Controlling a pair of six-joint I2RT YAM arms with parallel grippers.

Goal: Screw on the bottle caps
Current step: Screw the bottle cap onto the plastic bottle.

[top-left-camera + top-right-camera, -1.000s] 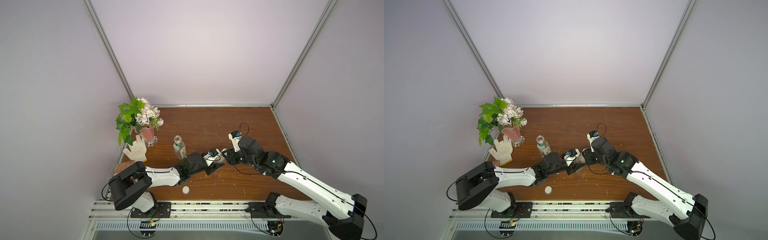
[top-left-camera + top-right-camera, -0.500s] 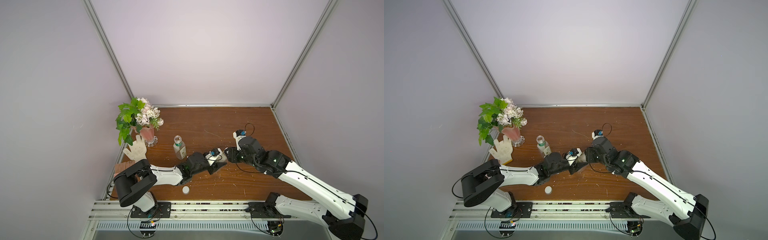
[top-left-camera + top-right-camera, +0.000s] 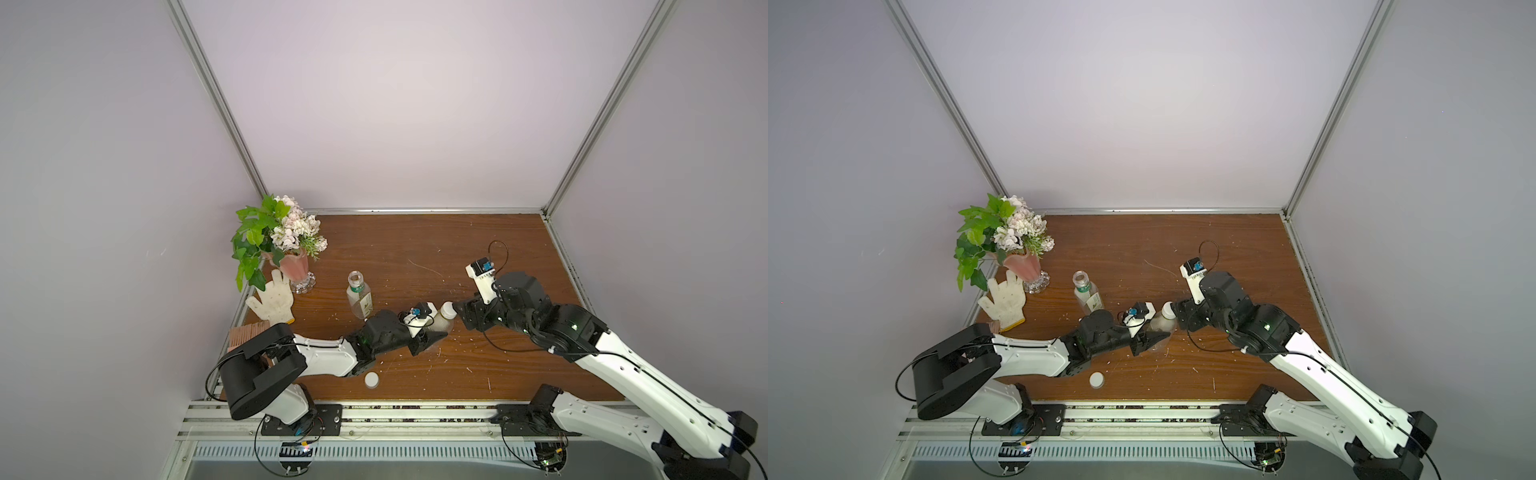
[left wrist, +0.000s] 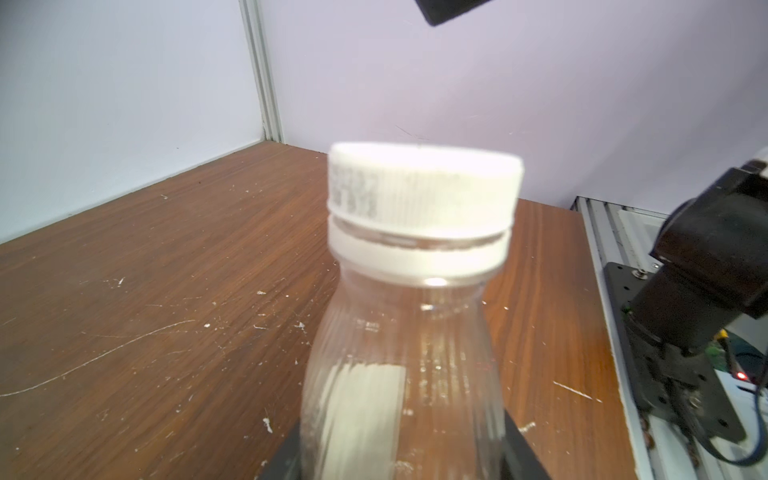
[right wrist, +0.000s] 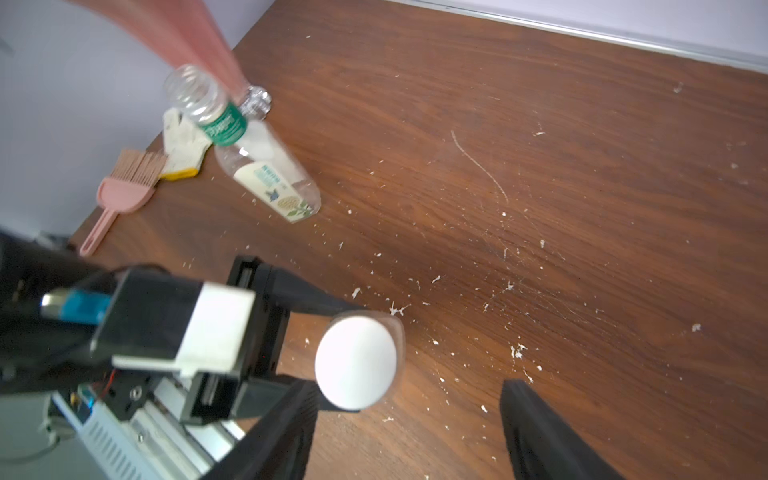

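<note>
Two clear plastic bottles are in play: your left gripper (image 3: 431, 335) clamps the plain ribbed bottle (image 3: 442, 322) by its body, a round white plastic cap (image 4: 424, 187) sitting on its neck, while the green-labelled bottle (image 3: 360, 299) stands uncapped near it. Your right gripper (image 5: 409, 386) hangs just beside that capped bottle, fingers spread wide and empty; the loose white cap (image 3: 371, 380) lies on the brown wooden table (image 3: 415, 249) near it, toward the robot's base.
</note>
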